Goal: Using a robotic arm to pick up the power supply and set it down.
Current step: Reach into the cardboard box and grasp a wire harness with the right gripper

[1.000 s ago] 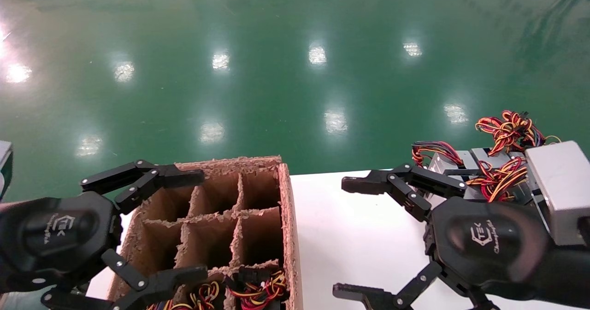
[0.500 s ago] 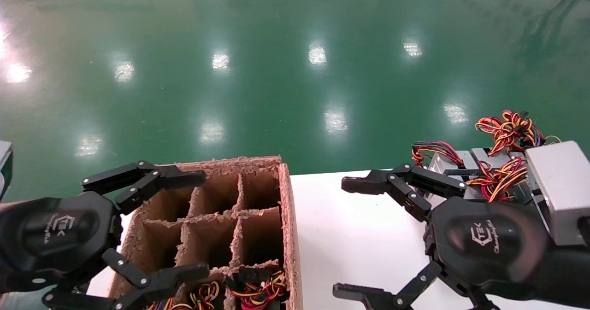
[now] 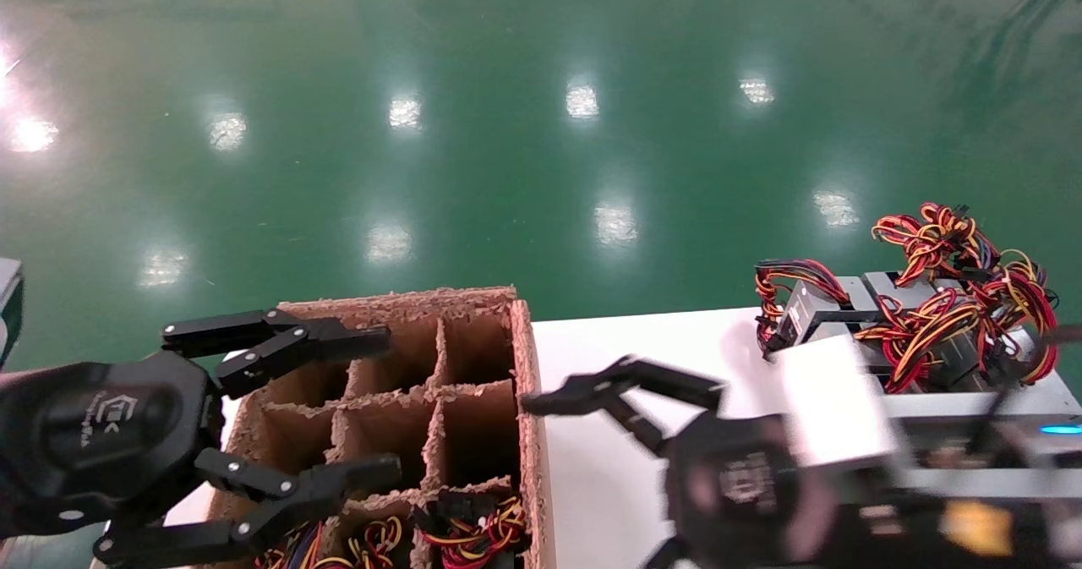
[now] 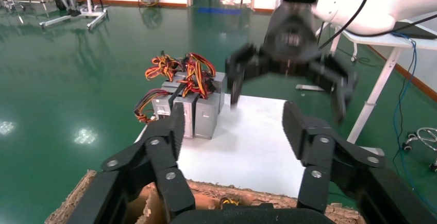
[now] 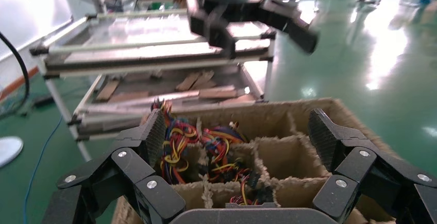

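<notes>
Right gripper [image 3: 592, 476] hangs low over the white table [image 3: 609, 434], its black claw fingers [image 3: 625, 383] spread wide with nothing between them; its upper fingers reach toward the right wall of the cardboard carton [image 3: 528, 400]. Its image is smeared by motion, so finer detail of the palm cannot be read. In the left wrist view the same gripper [image 4: 288, 77] shows farther off above the table [image 4: 247, 141], fingers splayed and empty.

Grey power supplies [image 3: 845, 307] stand in a tight group at the table's far right corner, well apart from the right gripper. Red, yellow, orange and black wire bundles [image 3: 938, 298] spill over their tops. In the left wrist view the group [image 4: 193, 108] stands upright at the far left edge of the table, with the wires [image 4: 180, 72] piled above it.

Left gripper [image 3: 287, 434] hovers at the left side of the carton, over its near-left compartments, fingers [image 3: 279, 341] released and spread, grasping nothing. The carton has paper dividers forming a grid; the far and middle compartments look empty, while the near row holds coloured wires [image 3: 473, 535]. The right wrist view looks across the carton [image 5: 268, 147] and shows wires [image 5: 206, 147] filling several compartments, with the left gripper [image 5: 247, 13] above it, open-handed. A metal rack [image 5: 154, 64] stands behind the carton in that view. Shiny green floor [image 3: 507, 129] lies beyond the table.
</notes>
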